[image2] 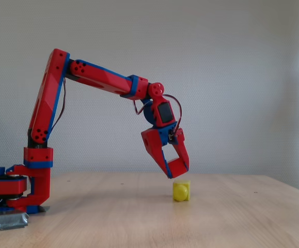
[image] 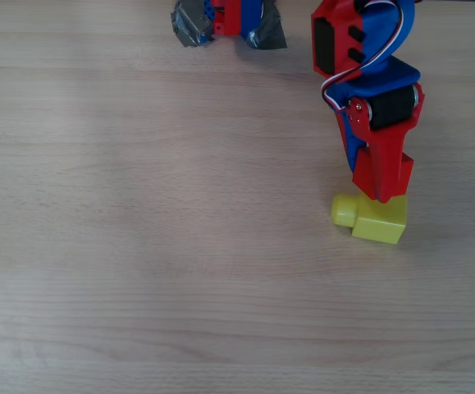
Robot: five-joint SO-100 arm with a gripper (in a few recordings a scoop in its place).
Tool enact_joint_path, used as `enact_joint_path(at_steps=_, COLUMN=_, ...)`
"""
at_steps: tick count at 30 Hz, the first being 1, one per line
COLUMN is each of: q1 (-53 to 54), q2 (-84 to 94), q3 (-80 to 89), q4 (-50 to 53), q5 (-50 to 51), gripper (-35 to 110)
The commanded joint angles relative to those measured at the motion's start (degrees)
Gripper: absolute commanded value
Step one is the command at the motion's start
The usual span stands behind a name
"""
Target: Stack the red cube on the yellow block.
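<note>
The yellow block (image: 380, 222) lies on the wooden table at the right of the overhead view, with its round stud pointing left. In the fixed view its stud faces the camera (image2: 181, 191). My gripper (image: 385, 190) hangs just above the block's far edge and points down (image2: 177, 170). A red chunk that looks like the red cube (image2: 179, 167) sits pinched between the fingertips, hard to tell from the red fingers. In the overhead view the red cube (image: 391, 176) overlaps the block's top edge. A thin gap shows between it and the block.
The arm's base (image2: 15, 191) stands at the table's left in the fixed view, held down with grey tape (image: 189, 29). Bare wooden tabletop (image: 155, 246) spreads left of and in front of the block.
</note>
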Motion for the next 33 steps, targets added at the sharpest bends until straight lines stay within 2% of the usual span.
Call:
enact_joint_path(at_steps=1, q1=-0.2, q2=2.1, q3=-6.0, q4=-0.2, q5=1.2, gripper=8)
enact_joint_path(at_steps=21, q1=1.7, q2=-1.2, q3=-12.3, q4=1.3, q5=2.5, gripper=8)
enact_joint_path(at_steps=24, q1=1.6, q2=-1.1, q3=-12.0, q4=1.8, q5=2.9, gripper=14)
enact_joint_path(at_steps=33, q1=1.3, q2=-0.7, q3=-11.5, q4=2.2, q5=2.6, gripper=15)
